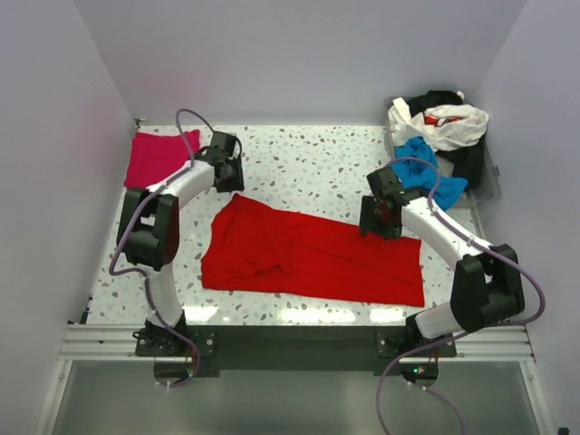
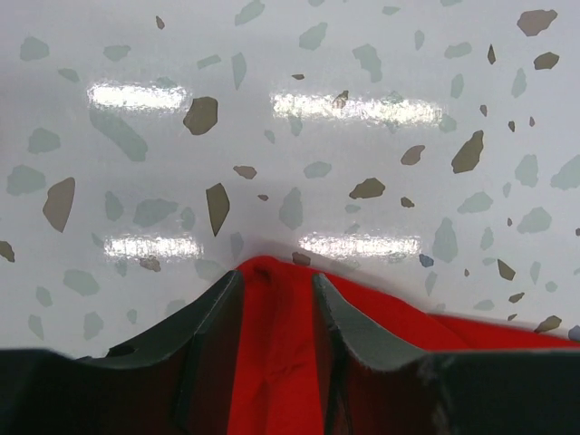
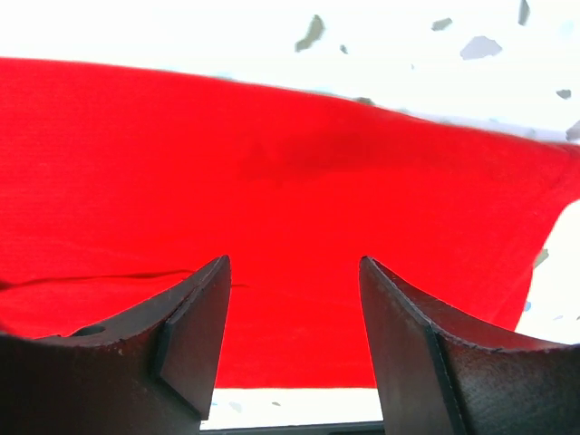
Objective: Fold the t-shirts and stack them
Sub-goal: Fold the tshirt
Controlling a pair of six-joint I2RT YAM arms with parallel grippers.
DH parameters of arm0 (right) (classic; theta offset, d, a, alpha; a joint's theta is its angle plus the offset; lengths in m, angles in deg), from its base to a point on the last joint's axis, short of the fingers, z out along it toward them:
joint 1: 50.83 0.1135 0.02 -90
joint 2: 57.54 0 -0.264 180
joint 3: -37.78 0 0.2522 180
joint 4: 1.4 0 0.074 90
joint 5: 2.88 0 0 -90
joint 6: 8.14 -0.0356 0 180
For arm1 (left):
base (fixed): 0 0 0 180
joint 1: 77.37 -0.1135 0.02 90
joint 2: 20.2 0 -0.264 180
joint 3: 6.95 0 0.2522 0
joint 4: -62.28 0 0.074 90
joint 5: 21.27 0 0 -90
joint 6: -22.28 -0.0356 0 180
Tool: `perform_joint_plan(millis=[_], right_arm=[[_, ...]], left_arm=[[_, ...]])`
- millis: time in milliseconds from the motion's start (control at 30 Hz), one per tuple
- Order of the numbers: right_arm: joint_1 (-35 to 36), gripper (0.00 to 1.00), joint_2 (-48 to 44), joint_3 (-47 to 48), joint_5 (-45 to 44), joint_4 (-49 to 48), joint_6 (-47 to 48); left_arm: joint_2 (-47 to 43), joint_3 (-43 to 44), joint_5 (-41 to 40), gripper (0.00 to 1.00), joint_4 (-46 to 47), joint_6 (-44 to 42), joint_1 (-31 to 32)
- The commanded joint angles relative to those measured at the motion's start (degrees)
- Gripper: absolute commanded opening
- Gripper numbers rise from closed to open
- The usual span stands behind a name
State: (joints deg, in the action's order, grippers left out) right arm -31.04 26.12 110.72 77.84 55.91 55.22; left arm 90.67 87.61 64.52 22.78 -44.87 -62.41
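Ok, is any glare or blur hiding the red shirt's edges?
Left wrist: lamp glare patches on the table, red shirt corner readable. Right wrist: table beyond the shirt washed out white. Top view: glare streaks along the near table edge, shirt outline clear.

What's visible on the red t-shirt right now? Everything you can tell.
The red t-shirt is bright, plain red and looks like a soft knit. It lies mostly flat, spread lengthwise across the middle of the speckled table. It has wrinkles and a bunched, folded-over patch toward its left end, and it is not yet neatly folded. The left gripper is part open at its far-left corner, cloth peaking between the jaws. The right gripper hangs over its far edge, jaws apart, nothing pinched.
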Motion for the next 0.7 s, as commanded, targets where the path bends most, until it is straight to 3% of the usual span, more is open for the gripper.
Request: perform_joint_plan(millis=[0, 667], right_arm=[[-2.8, 0.62, -2.0, -2.0, 1.5, -2.0, -0.7], [-22.9, 0.61, -5.4, -7.2, 0.8, -3.5, 2.6]], left_arm=[[1.3, 2.9, -1.6, 0.39, 2.7, -1.8, -0.4], [5.4, 2.1, -0.6, 0.36, 3.3, -2.0, -0.4]])
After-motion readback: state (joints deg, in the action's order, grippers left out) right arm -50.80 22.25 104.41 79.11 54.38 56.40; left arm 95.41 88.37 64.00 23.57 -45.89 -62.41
